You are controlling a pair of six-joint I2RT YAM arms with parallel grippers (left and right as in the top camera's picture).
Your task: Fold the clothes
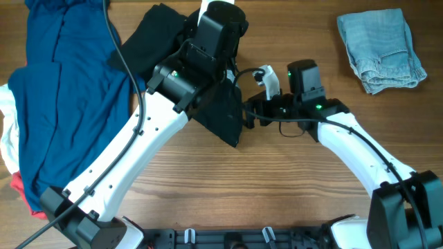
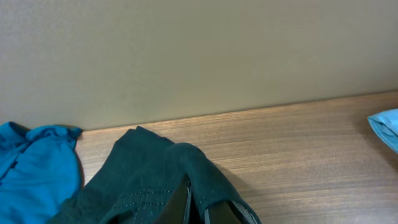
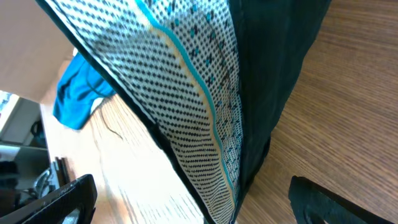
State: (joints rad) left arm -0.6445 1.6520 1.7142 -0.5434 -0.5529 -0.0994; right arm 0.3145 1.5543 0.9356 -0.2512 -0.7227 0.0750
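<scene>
L gripper is clamped on the black garment and holds part of it up off the table, prob. so one edge hangs free for the other arm. R gripper has its jaws wide apart either side of that edge (pale dotted lining w/ teal trim shows), nothing pinched yet. Around it: blue garment heaped left over white & red pieces, folded denim far right. L wrist blocks the overhead view of the grip.
</scene>
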